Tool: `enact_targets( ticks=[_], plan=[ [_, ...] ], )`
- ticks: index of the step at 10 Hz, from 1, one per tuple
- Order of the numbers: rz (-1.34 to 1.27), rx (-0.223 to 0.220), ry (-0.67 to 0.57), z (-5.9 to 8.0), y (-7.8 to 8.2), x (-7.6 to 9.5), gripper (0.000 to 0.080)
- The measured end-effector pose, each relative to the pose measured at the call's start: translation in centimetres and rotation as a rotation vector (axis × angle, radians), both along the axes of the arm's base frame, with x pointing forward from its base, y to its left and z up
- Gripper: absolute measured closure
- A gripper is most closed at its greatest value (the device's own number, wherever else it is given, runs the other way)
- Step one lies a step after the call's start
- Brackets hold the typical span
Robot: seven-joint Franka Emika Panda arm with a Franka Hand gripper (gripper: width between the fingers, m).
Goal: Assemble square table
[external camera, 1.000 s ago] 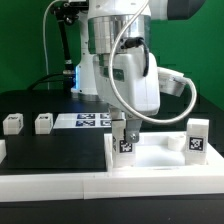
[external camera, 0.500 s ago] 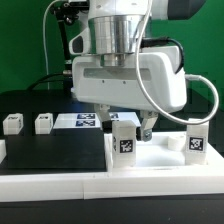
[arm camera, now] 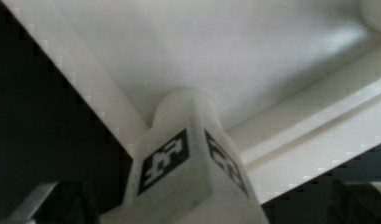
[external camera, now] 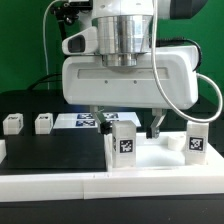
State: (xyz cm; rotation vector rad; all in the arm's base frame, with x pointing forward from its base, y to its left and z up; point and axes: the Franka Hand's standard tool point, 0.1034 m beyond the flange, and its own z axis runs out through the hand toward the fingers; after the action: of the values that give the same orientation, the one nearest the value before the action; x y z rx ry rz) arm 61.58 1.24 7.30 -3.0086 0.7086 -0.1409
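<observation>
Jaws spread wide and holding nothing: the gripper (external camera: 127, 124) hangs low over the square table top (external camera: 160, 158), one finger on either side of an upright leg (external camera: 123, 142), apart from it. That leg stands at the top's corner toward the exterior view's left. A second leg (external camera: 196, 141) stands at the corner toward the right. The outer loose leg (external camera: 12, 123) and inner loose leg (external camera: 42, 123) wait by the marker board (external camera: 85, 120). We cannot tell how firmly the near leg is seated. Risk: any sideways drift in the next move lets a finger clip it. If it sits loose, it tips or cross-threads.
</observation>
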Motion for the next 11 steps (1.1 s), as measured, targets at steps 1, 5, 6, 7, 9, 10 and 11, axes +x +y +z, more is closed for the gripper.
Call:
enact_targets(
  ticks=[1, 5, 6, 7, 9, 10, 11],
  plan=[
    [0.088, -0.009, 0.001, -0.03, -0.07, -0.06, 0.0150],
    [0.372, -0.053, 0.003, -0.06, -0.24, -0.12, 0.0150],
    [0.426, -0.059, 0.002, -0.08, -0.31, -0.12, 0.0150],
    [0.435, -0.063, -0.004, -0.10, -0.35, -0.10, 0.0150],
    [0.432, -0.062, -0.004, -0.10, -0.36, -0.10, 0.0411],
    [0.432, -0.063, -0.004, -0.09, -0.38, -0.09, 0.0511],
    [0.432, -0.063, -0.004, -0.09, -0.38, -0.10, 0.0511]
  ],
)
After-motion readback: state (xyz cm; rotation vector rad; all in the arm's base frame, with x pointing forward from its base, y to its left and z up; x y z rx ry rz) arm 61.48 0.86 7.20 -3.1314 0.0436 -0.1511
